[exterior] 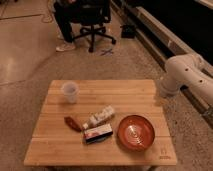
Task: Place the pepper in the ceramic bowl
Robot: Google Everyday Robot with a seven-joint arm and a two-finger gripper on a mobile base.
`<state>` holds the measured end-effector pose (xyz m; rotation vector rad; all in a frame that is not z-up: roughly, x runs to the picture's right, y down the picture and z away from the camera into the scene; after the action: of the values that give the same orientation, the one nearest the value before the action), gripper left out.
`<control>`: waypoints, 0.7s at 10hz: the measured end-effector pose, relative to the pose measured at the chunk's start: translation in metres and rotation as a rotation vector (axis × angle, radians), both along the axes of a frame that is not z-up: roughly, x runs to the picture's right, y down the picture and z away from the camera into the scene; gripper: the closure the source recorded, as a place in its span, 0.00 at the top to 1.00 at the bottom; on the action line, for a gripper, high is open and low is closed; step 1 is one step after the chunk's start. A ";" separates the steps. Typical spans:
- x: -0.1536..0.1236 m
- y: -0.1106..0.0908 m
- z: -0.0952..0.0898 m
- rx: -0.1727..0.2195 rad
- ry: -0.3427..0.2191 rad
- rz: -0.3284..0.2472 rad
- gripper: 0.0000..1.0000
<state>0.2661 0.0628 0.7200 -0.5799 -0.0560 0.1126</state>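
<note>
- A slatted, pale wooden table (pixel 131 93), rectangular with a visible plank grain, stands on a speckled stone-look floor (pixel 22 55).
- A black office chair (pixel 94 20) on a star-shaped caster base sits well beyond the table's far edge.
- The robot's white, smooth, rounded arm (pixel 186 70) curves in from the right and bends down beside the table's far right corner.
- The gripper (pixel 166 91) hangs at the arm's lower end, just off that corner and well apart from every item; whether it is open or closed cannot be told.
- The ceramic bowl (pixel 123 132), wide, shallow, round and glossy reddish-orange with concentric rings inside, rests near the table's front right.
- A translucent plastic cup (pixel 69 92) stands upright near the far left.
- A red-and-white rectangular box (pixel 98 133) lies just left of the bowl.
- A small white bottle (pixel 100 117) lies on its side just behind the box.
- The pepper (pixel 72 123), small, dark red and tapered, lies flat on the wood left of the box and bottle, outside the bowl.
</note>
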 end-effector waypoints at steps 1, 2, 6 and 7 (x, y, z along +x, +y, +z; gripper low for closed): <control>-0.010 0.005 0.002 0.002 -0.019 -0.024 0.41; -0.019 0.005 0.005 0.004 -0.022 -0.031 0.41; 0.003 0.002 0.002 0.004 -0.012 -0.017 0.41; 0.002 0.003 0.003 0.002 -0.012 -0.021 0.41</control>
<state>0.2685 0.0661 0.7225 -0.5791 -0.0616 0.0891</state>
